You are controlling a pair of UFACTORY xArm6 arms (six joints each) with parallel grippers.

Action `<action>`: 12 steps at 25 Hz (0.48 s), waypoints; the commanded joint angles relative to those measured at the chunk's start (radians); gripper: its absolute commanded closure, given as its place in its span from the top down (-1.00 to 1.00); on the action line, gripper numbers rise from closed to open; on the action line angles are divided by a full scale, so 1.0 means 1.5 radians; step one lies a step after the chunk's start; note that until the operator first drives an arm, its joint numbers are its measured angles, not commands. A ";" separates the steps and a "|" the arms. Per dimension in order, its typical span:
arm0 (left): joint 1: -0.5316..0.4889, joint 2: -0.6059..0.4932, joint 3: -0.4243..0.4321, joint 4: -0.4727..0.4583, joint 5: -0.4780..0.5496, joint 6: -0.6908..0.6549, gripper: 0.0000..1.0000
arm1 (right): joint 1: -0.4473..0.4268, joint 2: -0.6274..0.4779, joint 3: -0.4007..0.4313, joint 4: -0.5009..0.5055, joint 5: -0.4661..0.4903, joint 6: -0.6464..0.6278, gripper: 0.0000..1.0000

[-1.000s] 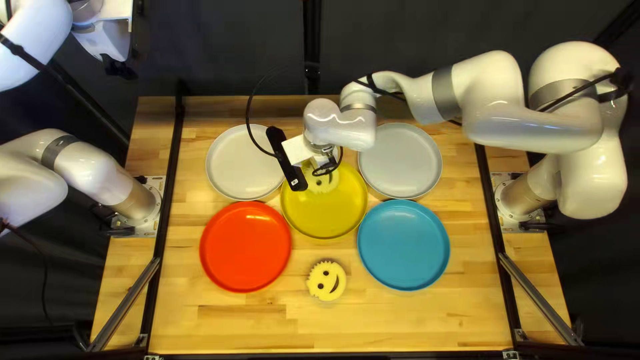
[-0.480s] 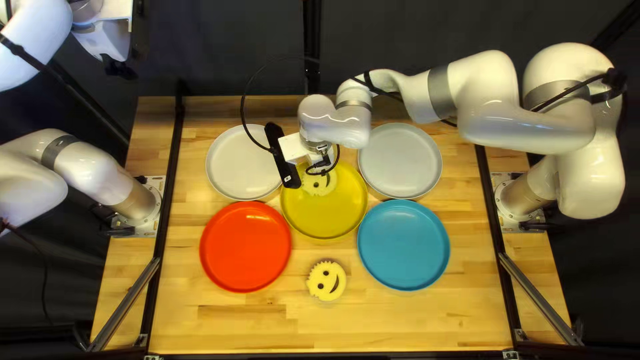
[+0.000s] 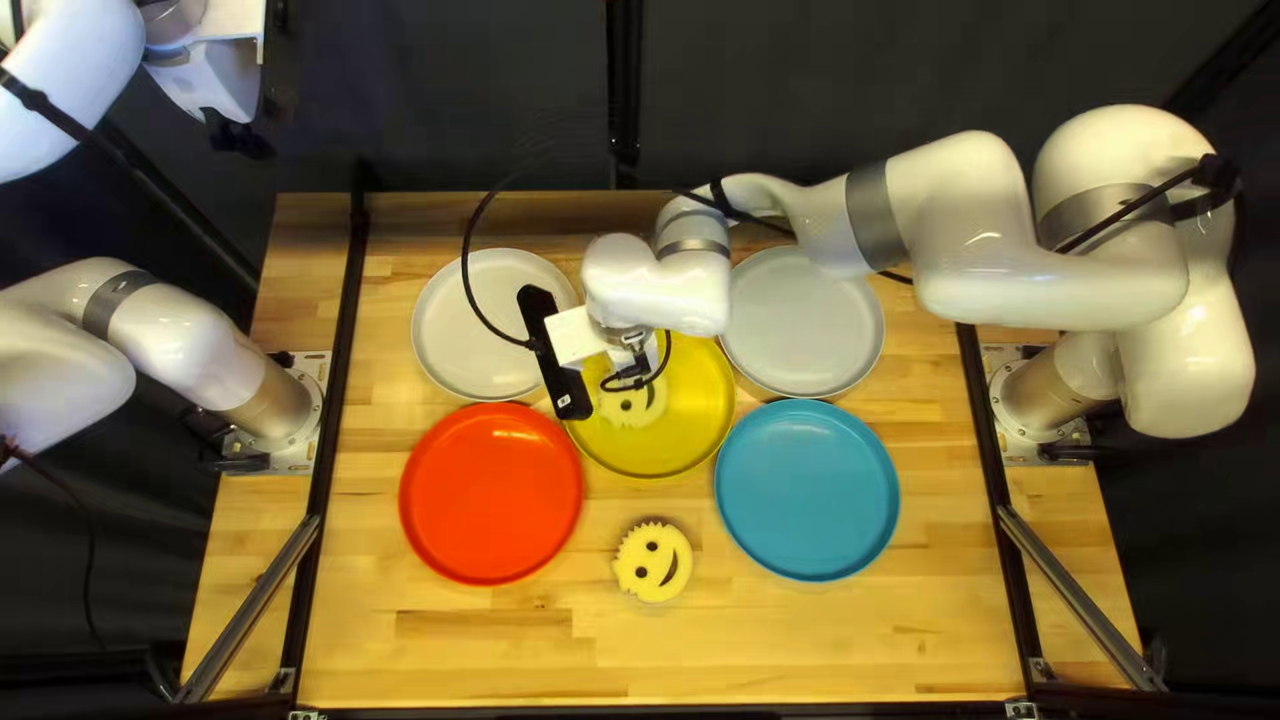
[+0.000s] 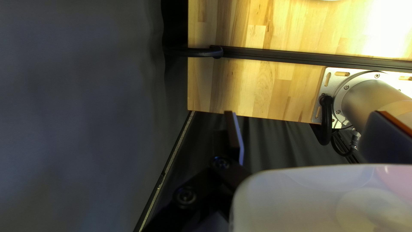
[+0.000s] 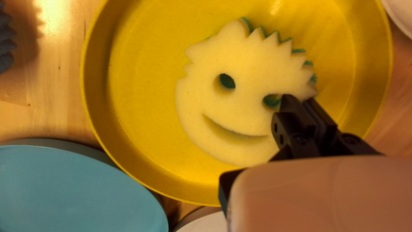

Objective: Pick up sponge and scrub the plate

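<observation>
Over the yellow plate [image 3: 680,434], in the top left view, my right gripper [image 3: 627,360] partly covers a smiley sponge [image 3: 631,406]. The right wrist view shows the sponge [image 5: 234,107], yellow above with green beneath, lying face up inside the yellow plate [image 5: 141,129]. There my right gripper [image 5: 301,102] has its fingers close together, pinching the sponge between one eye hole and the serrated edge. High at the left of the top left view, my left gripper [image 3: 238,136] is away from the plates. My left gripper [image 4: 302,129] has its fingers wide apart with nothing between them.
A second smiley sponge [image 3: 654,560] lies on the table nearer the view's bottom. Red [image 3: 491,494] and blue [image 3: 807,490] plates flank the yellow one; two pale plates [image 3: 480,327] [image 3: 800,322] stand behind. My right arm crosses over the right-hand pale plate.
My right gripper has moved slightly left and then toward the table's near edge, and the sponge has shifted the same way within the yellow plate. The left arm stays put.
</observation>
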 commanded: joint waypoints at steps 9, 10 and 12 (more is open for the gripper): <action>0.000 0.000 0.000 0.000 0.000 0.000 1.00 | -0.066 0.034 -0.055 0.020 0.038 -0.025 -1.00; 0.000 0.000 0.000 0.000 0.000 0.000 1.00 | -0.070 0.034 -0.059 0.021 0.041 -0.026 -1.00; 0.000 0.000 0.000 0.000 0.000 0.000 1.00 | -0.080 0.040 -0.074 0.022 0.055 -0.023 -1.00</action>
